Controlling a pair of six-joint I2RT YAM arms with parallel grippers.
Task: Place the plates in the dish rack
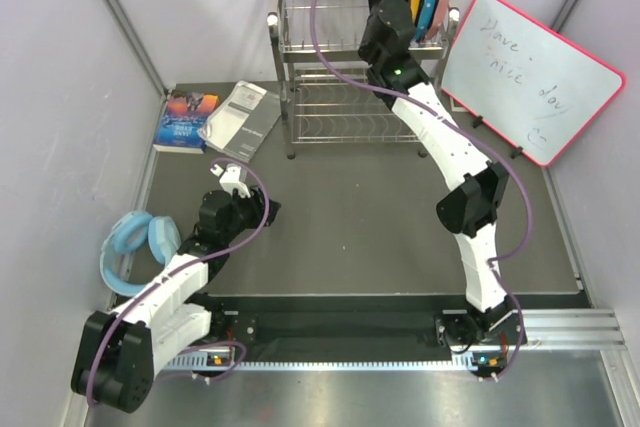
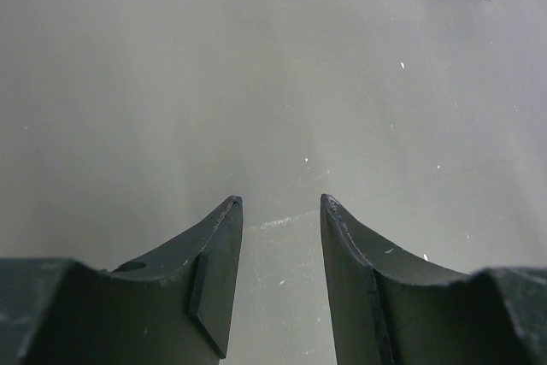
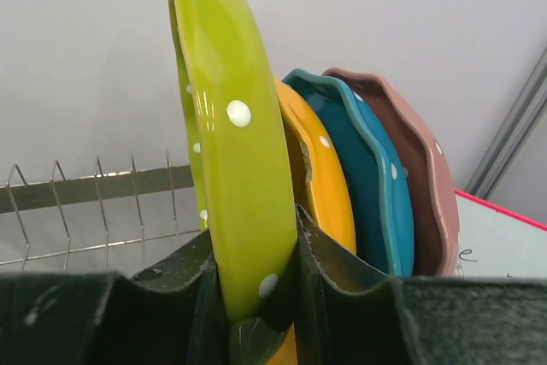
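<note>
I am holding the green plate (image 3: 231, 143) with the right gripper (image 3: 256, 245): the two dark fingers are pressing on both faces of its near rim. The plate is standing on its edge, its long axis is running up and down in the wrist view and its top is leaning a little to the left. Its faces are looking sideways, along the rack (image 1: 330, 67). It is at the right end of the top tier, just beside the orange plate (image 3: 320, 177). I cannot tell if its edge is sitting between the prongs.

Behind it the orange, the blue plate (image 3: 367, 177) and the pink plate (image 3: 419, 177) are standing upright in a close row, all turned the same way. All four are looking like glossy plastic, with wavy rims and small white dots. The rack is of shiny steel wire, with thin prongs rising in a line.

The left gripper (image 2: 280, 203) is hanging low over the grey table (image 1: 380, 227), its fingers apart and gripping nothing.

A whiteboard (image 1: 530, 77) with a pink frame is leaning to the right of the rack, a book (image 1: 187, 119) and a booklet (image 1: 240, 119) are lying to its left, and a pair of pale blue headphones (image 1: 135, 242) is lying beside the left arm
</note>
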